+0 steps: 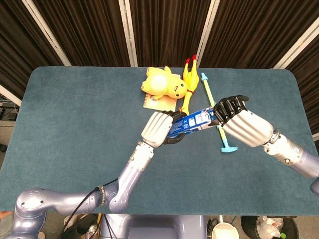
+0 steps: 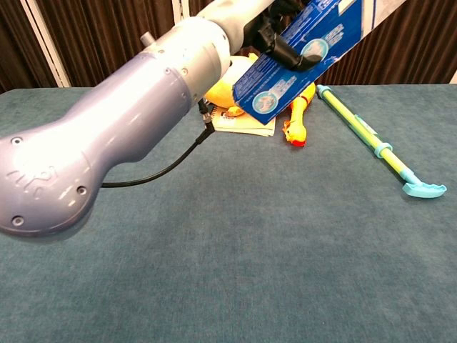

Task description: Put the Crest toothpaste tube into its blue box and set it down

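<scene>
Left robot hand on blue box point(image 1: 192, 122), right on tube

Your blue Crest box point(image 1: 188, 123) hangs tilted above the table, far end higher, held at one end, and the toothpaste tube seems to be partly inside it.

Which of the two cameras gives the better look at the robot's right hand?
The head view. It shows the whole right hand from above, its dark fingers closed around the end of the tube going into the blue box, which the left hand holds at the other end. The chest view does not show the right hand.
</scene>
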You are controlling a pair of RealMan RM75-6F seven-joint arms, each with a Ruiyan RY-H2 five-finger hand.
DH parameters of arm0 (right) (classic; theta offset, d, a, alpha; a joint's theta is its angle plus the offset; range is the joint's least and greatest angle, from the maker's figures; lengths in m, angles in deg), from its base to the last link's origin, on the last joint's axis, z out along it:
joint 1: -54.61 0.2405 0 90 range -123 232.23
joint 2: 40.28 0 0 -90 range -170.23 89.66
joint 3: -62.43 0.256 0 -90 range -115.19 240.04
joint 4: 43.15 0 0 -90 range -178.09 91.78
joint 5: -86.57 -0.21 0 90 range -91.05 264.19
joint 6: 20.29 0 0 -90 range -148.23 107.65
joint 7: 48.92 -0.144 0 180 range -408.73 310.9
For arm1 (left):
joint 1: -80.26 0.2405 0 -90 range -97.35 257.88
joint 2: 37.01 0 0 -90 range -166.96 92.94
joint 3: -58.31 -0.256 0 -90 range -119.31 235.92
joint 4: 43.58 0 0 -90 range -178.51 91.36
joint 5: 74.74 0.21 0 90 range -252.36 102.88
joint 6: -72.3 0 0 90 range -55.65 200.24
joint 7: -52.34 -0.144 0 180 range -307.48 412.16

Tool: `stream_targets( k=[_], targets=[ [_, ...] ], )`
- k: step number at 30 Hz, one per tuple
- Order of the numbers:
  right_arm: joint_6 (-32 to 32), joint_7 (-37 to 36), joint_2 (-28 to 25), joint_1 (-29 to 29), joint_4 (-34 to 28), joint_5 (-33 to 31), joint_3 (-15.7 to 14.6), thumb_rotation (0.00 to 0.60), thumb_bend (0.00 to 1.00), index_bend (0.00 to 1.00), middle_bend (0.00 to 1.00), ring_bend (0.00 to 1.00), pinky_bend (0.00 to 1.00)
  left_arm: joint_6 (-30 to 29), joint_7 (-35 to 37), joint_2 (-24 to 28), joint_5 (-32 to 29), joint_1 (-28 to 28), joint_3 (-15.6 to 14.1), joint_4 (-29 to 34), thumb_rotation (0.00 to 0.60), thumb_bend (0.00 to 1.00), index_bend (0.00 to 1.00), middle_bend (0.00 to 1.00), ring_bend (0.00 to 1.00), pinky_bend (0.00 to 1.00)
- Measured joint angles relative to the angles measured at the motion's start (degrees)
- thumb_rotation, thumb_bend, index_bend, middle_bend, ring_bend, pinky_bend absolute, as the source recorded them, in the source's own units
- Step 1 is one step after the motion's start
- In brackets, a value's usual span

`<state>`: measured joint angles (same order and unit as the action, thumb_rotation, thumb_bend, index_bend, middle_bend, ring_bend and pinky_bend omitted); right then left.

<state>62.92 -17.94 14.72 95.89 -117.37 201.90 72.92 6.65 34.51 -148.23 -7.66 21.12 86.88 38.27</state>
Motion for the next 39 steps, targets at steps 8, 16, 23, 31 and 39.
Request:
stream_targets(
  k=[8, 16, 23, 31, 39],
  targets=[
    [0.8, 0.1, 0.1, -0.2, 0.1, -0.3, 0.3, 0.6, 0.48, 0.72, 0.74, 0.6, 0.6, 0.2, -1.7, -1.3, -1.8, -2.3, 1.7, -0.7, 0.6, 0.37, 0.37, 0.53, 0.49, 0.54],
    [2.6, 1.4, 0.4, -0.8, 0.4, -0.7, 0.9, 0.6, 0.48, 0.41, 0.61, 0.39, 0.35, -0.4, -2.1, -3.1, -2.4, -4.3, 2.8, -2.9, 0.6, 0.37, 0.37, 0.53, 0.49, 0.54],
    [4.4, 2.2, 1.4, -1.7, 0.6, -2.2, 1.9, 0.6, 0.48, 0.31, 0.55, 0.31, 0.27, -1.3, -1.7, -4.1, -1.9, -5.2, 2.7, -4.2, 0.6, 0.37, 0.37, 0.53, 0.49, 0.54],
    [5.8, 2.4, 1.9, -2.3, 0.6, -2.8, 2.3, 0.6, 0.4, 0.22, 0.5, 0.25, 0.24, -1.7, -1.8, -3.8, -1.8, -5.3, 2.2, -4.1, 0.6, 0.37, 0.37, 0.53, 0.49, 0.54],
    [6.9, 2.3, 2.5, -2.9, 0.0, -3.9, 2.9, 0.6, 0.3, 0.04, 0.44, 0.21, 0.23, -2.3, -1.7, -3.4, -1.9, -5.2, 2.4, -3.5, 0.6, 0.37, 0.37, 0.53, 0.49, 0.54]
  ],
)
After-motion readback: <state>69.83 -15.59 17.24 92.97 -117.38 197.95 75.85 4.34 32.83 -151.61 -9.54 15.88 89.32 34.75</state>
